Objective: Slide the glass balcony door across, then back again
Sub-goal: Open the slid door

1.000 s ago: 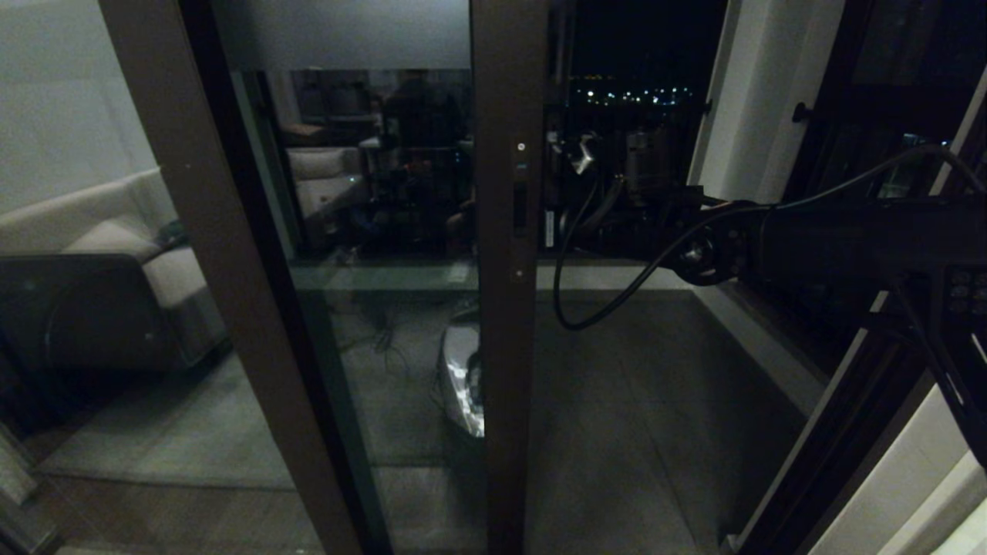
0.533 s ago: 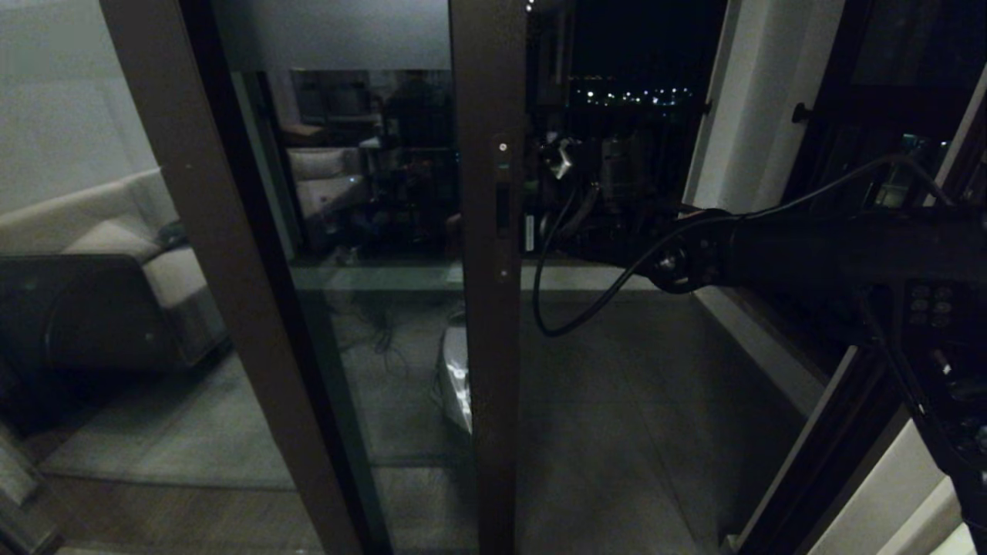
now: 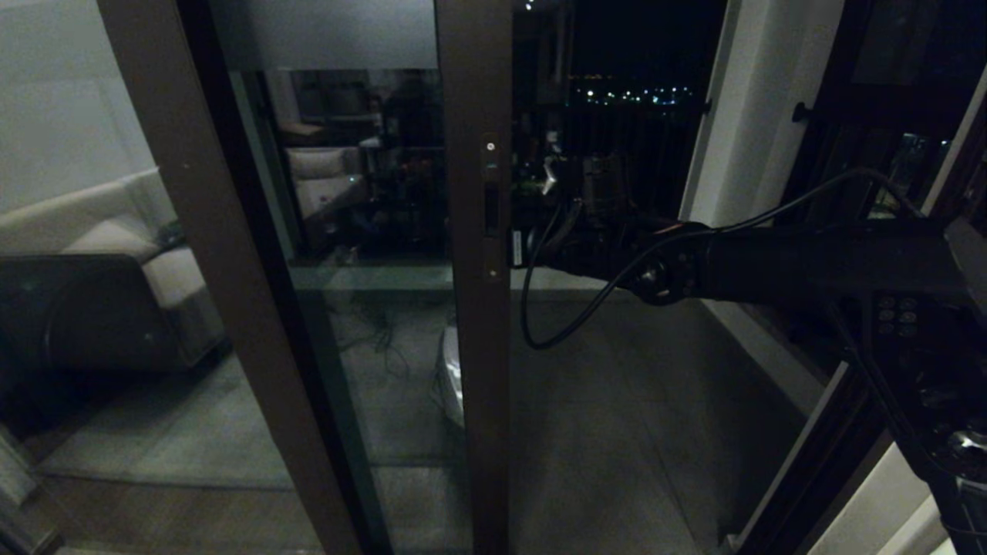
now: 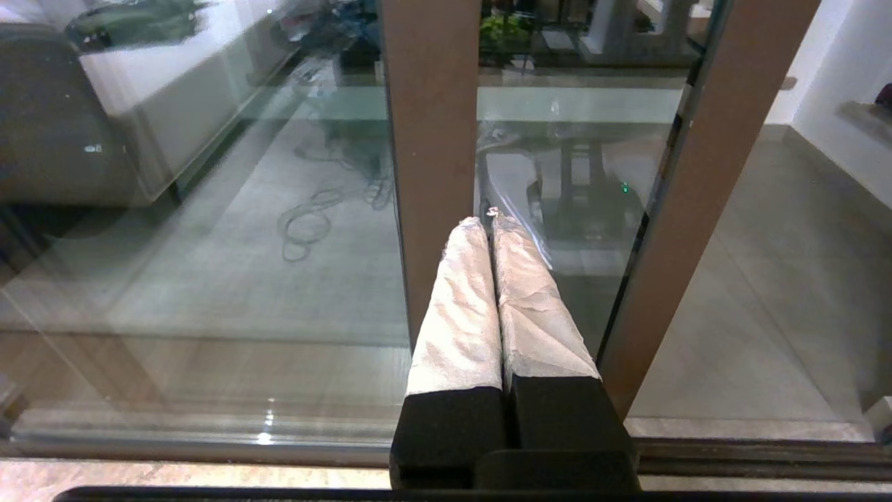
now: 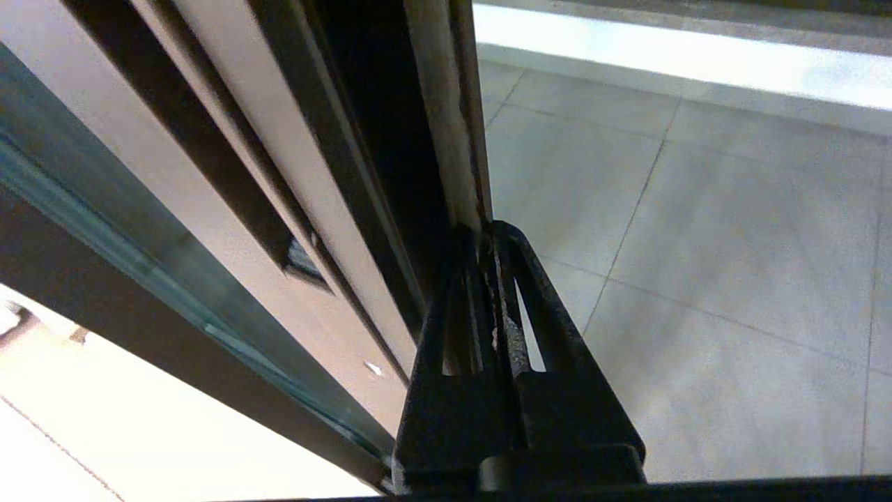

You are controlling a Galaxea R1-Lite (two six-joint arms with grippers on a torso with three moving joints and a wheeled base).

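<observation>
The glass balcony door [image 3: 362, 231] has a dark brown edge stile [image 3: 474, 347] with a recessed slot handle [image 3: 491, 208] and a frosted top band [image 3: 324, 35]. It stands partly slid to the left, leaving an open gap on its right. My right arm reaches across from the right. Its gripper [image 3: 526, 250] is shut and empty, with the fingertips [image 5: 488, 233] pressed against the door's narrow edge [image 5: 435, 125]. The handle slot [image 5: 300, 258] shows beside it. My left gripper [image 4: 488, 219] is shut and held low before the glass, out of the head view.
A fixed brown frame post [image 3: 224, 293] slants at the left, with a sofa [image 3: 100, 254] behind the glass. Tiled balcony floor [image 3: 617, 432] lies beyond the gap, and a white wall [image 3: 732, 116] and a dark window frame [image 3: 833, 432] stand at the right. A black cable [image 3: 555, 308] loops under my right arm.
The door's edge stile has slid steadily leftward across the three frames, widening the gap. My right arm has followed it left, staying against the edge.
</observation>
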